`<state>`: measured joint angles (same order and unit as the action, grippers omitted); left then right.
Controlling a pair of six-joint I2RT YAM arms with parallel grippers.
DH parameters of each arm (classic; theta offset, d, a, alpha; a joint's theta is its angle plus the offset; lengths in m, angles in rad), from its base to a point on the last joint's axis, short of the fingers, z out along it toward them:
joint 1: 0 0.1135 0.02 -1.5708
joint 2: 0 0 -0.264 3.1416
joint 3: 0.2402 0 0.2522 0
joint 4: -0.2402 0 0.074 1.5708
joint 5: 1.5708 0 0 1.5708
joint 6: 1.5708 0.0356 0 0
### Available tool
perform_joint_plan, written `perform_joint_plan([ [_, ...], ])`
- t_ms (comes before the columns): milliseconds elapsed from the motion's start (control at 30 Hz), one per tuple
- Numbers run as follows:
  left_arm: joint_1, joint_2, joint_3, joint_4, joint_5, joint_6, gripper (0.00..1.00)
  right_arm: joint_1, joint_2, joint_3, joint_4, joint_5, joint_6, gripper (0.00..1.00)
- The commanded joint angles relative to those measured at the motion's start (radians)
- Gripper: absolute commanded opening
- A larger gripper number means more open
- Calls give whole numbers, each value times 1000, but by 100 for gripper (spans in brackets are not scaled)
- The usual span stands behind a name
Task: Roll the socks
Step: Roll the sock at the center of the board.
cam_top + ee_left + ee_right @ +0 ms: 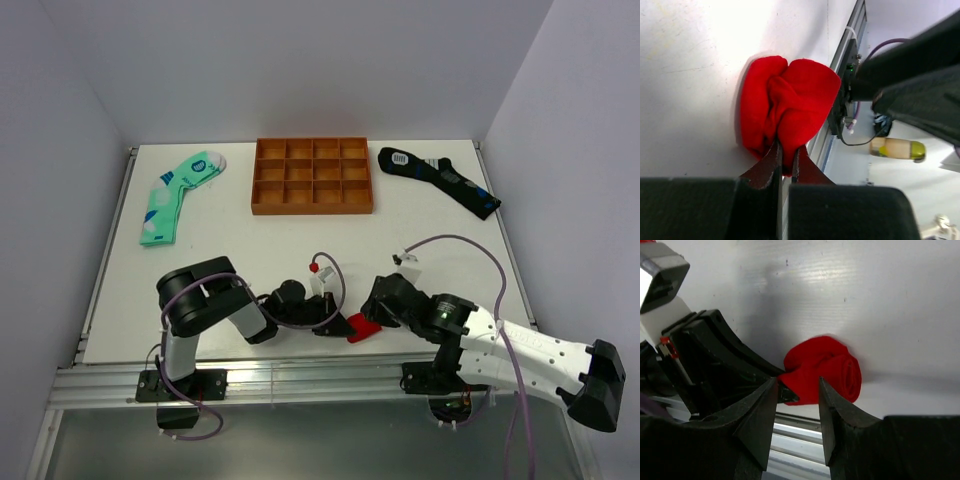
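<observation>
Red sock (790,100), pinched by left hand (786,152), seemingly just before right hand (797,385).

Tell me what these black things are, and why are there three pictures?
They are two robot arms with two-finger pinchers, and their job is rolling socks. The big picture looks down from above on a white table. The other two come from little cameras on each arm's wrist. At the far side lie a green sock, a black sock and a wooden tray. Near the front edge, the left pincher is squeezed shut on a bunched-up red sock. The right pincher is open right beside it.
</observation>
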<state>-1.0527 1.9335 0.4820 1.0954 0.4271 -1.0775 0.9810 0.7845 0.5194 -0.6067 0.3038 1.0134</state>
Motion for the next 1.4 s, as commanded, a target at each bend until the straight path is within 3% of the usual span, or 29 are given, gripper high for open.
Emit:
perform_joint_plan([
  [0,8,97,-62,-235,70,-25,0,64,-30,-12,-74,118,200,45],
  [433,14,111,-34,-264,82,-48,0,306,-100,-108,-186,156,668,47],
  [733,19,147,-68,-144,116,-119,0,340,-57,-116,-177,207,862,50],
  [1067,53,196,-114,12,179,-217,0,387,-1,-124,-168,235,884,52],
  [1367,59,199,-103,-2,199,-225,0,406,-16,-223,-70,219,935,52],
])
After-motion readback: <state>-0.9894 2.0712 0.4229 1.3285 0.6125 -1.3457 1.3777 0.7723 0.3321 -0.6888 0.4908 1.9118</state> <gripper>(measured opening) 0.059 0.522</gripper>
